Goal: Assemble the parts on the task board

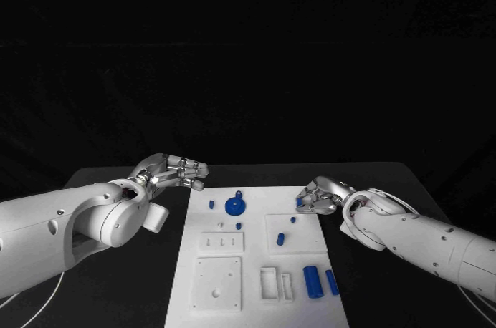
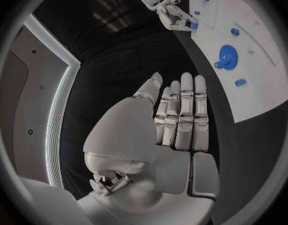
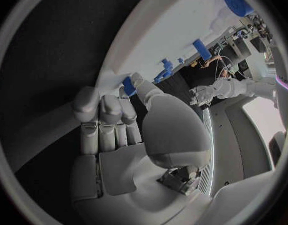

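Observation:
The white task board (image 1: 264, 198) lies in the middle of the black table. On it are a blue gear (image 1: 236, 205), a few small blue pegs (image 1: 279, 238) and two blue cylinders (image 1: 311, 281) near its front right corner. My right hand (image 1: 318, 198) is at the board's right edge and pinches a small blue part (image 3: 128, 85) between thumb and fingers; the left wrist view shows that part (image 2: 192, 26) in the same hand. My left hand (image 1: 170, 172) hovers off the board's far left corner, fingers straight and together, holding nothing. The gear (image 2: 226, 57) lies beyond its fingertips.
The board carries raised white plates with holes (image 1: 219, 281) and narrow slots (image 1: 269, 281) at its near end. Black table (image 1: 124, 292) lies bare on both sides of the board.

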`<action>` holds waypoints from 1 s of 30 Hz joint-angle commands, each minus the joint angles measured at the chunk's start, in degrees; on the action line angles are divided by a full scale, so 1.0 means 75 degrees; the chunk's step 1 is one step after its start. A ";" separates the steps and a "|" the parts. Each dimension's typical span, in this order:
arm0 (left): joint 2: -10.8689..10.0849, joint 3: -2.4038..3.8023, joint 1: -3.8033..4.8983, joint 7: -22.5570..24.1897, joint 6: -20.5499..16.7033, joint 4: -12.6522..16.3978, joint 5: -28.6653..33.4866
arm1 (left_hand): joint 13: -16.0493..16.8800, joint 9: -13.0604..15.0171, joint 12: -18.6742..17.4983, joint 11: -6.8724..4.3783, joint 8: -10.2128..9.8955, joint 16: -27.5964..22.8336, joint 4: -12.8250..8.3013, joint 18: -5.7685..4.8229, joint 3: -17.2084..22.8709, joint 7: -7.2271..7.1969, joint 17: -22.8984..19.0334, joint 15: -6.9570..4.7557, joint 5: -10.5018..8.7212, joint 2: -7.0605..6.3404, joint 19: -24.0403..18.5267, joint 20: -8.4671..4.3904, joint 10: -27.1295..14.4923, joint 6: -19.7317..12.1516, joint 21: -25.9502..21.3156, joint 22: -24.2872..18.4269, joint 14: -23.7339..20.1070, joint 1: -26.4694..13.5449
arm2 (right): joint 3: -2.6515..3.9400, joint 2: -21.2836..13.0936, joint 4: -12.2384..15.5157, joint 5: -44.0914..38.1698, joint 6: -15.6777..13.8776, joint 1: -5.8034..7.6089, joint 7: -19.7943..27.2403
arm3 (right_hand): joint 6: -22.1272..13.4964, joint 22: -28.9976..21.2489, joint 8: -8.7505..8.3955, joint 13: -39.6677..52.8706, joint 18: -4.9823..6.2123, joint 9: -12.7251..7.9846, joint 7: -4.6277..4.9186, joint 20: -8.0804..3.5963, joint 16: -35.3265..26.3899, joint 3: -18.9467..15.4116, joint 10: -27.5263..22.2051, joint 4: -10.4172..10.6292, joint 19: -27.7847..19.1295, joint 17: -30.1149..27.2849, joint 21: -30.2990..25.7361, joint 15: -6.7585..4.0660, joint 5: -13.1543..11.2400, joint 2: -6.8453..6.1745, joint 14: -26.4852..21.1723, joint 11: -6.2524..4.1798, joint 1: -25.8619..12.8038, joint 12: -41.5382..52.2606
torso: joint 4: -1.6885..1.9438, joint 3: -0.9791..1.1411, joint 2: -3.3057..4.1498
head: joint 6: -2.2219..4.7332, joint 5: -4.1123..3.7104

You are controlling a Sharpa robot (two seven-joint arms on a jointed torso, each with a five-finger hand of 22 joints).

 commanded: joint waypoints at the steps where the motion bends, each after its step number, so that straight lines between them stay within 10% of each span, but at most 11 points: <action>1: 0.0011 0.0006 0.0013 -0.0014 0.0156 0.0019 -0.0056 | 0.0004 0.0008 -0.0048 -0.0040 -0.0001 0.0028 -0.0015 -0.0043 0.0029 -0.0053 0.0002 -0.0013 -0.0041 0.0114 -0.0059 -0.0007 0.0067 0.0070 0.0020 0.0020 -0.0005 0.0014 | 0.0001 0.0016 0.0061 0.0046 -0.0278 -0.0004 0.0094 | 0.0291 0.0852 0.0047 0.0022 -0.0037 0.0039 -0.0132 -0.0069 -0.0015 0.0071 0.0024 -0.0058 0.0347 0.0019 0.0059 -0.0058 -0.0029 0.0133 -0.0001 -0.0074 0.0009 0.0039 | 0.0006 -0.0003 0.0003 | 0.0005 -0.0009; 10: 0.0081 0.0006 0.0015 -0.0404 0.0310 -0.0018 -0.0274 | 0.0004 -0.0001 -0.0051 -0.0185 -0.0040 0.0120 0.0115 -0.0045 0.0019 -0.0194 0.0049 -0.0106 -0.0045 0.0236 0.0067 -0.0085 0.0443 0.0432 0.0149 0.0096 0.0200 -0.0083 | 0.0007 -0.0007 0.0355 0.0020 -0.0514 0.0008 -0.0159 | 0.0400 0.0849 0.0042 0.0040 -0.0047 0.0038 -0.0160 -0.0094 -0.0011 0.0074 0.0035 -0.0222 0.0347 0.0053 0.0052 -0.0072 -0.0025 0.0197 0.0003 -0.0109 -0.0051 0.0028 | -0.0021 -0.0003 -0.0038 | 0.0076 0.0055; 21: 0.0624 0.0008 0.0023 -0.2113 0.0683 -0.0381 -0.1118 | 0.0045 -0.0016 -0.0033 -0.0564 -0.0046 0.1268 0.0865 -0.0149 -0.0414 -0.0313 0.0839 -0.0577 -0.0164 0.0023 0.0822 -0.0553 0.1791 0.0308 0.0882 0.0500 0.1149 -0.0734 | 0.0026 0.0232 0.1091 -0.0733 -0.0239 0.0318 -0.1439 | 0.0362 0.0840 0.0042 0.0038 -0.0037 0.0036 -0.0149 -0.0090 -0.0039 0.0278 0.0017 -0.0172 0.0348 0.0067 0.0014 -0.0070 -0.0061 0.0053 0.0003 -0.0106 -0.0091 -0.0011 | -0.0107 -0.0025 -0.0213 | 0.0106 0.0228; 28: 0.1050 0.0007 0.0026 -0.2986 0.1139 -0.0724 -0.1472 | 0.0525 0.0281 0.1628 -0.0840 -0.0009 0.3282 0.1496 -0.0270 -0.0616 -0.0533 0.1998 -0.0877 -0.0160 -0.0064 0.0816 -0.0889 0.1864 0.0847 0.1940 0.1305 0.0923 -0.1489 | 0.0026 0.0562 0.1421 -0.1067 -0.0153 0.0459 -0.1988 | 0.0347 0.0842 0.0044 0.0038 -0.0033 0.0036 -0.0140 -0.0085 -0.0054 0.0424 0.0014 -0.0134 0.0356 0.0072 0.0013 -0.0064 -0.0015 -0.0018 0.0009 -0.0103 -0.0112 -0.0024 | -0.0113 -0.0047 -0.0312 | 0.0061 0.0311; 30: 0.1192 0.0005 0.0025 -0.3158 0.1219 -0.0828 -0.1520 | 0.0895 0.1316 0.2288 -0.0890 0.0011 0.4408 0.1772 -0.0284 -0.0300 -0.0637 0.2475 -0.1000 -0.0129 -0.0264 0.0434 -0.0979 0.1875 0.0952 0.2687 0.1983 0.0497 -0.1758 | 0.0025 0.0712 0.1509 -0.1134 -0.0114 0.0494 -0.2100 | 0.0341 0.0839 0.0042 0.0038 -0.0031 0.0035 -0.0138 -0.0085 -0.0061 0.0431 0.0014 -0.0129 0.0355 0.0066 0.0000 -0.0064 0.0001 -0.0021 0.0007 -0.0101 -0.0116 -0.0024 | -0.0108 -0.0062 -0.0342 | 0.0035 0.0321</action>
